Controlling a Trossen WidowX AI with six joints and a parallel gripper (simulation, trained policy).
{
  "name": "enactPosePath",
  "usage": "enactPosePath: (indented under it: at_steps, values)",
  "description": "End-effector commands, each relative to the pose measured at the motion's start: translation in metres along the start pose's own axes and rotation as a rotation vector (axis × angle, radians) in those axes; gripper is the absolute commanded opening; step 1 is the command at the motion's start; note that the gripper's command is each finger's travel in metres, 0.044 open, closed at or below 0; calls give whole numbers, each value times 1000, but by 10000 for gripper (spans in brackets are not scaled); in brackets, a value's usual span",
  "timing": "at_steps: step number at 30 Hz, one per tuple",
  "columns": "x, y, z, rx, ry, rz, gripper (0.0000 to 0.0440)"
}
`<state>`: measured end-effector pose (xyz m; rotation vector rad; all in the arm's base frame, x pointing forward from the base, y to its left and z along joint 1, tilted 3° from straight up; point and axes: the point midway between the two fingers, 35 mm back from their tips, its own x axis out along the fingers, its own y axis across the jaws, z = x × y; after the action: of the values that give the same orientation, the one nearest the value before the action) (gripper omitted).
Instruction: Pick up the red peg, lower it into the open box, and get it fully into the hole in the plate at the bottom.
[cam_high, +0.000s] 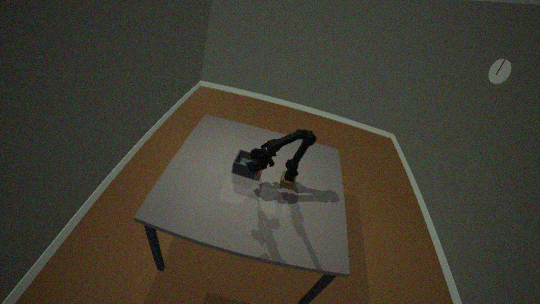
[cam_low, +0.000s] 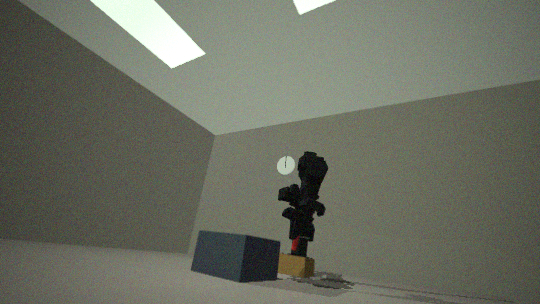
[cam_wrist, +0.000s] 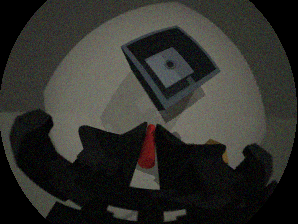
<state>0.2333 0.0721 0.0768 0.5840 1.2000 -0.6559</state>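
Note:
The red peg (cam_high: 257, 173) (cam_low: 295, 244) (cam_wrist: 147, 154) is between the fingertips of my gripper (cam_low: 298, 247) (cam_wrist: 151, 125), which is shut on it. The peg is held above the table, and the fingers partly cover it. The open blue-grey box (cam_high: 244, 171) (cam_low: 219, 254) (cam_wrist: 189, 97) stands on the table just beyond the fingertips in the wrist view. The light plate (cam_wrist: 159, 64) lies at its bottom, with a dark round hole (cam_wrist: 170, 64) near its middle. The peg is outside the box.
A yellow block (cam_high: 286, 181) (cam_low: 297, 265) (cam_wrist: 225, 157) is at the arm's base, partly hidden behind the right finger in the wrist view. The pale table (cam_high: 185, 200) (cam_wrist: 75, 85) carries the box and arm, whose shadows fall across it.

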Motion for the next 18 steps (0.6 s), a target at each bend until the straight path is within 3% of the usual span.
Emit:
enactPosePath:
  at_steps: [1, 18]
  values:
    - [-10, 4, 18, 2, -30, 3, 0]
    - [-12, -3, 90, 93, -50, -26, 0]
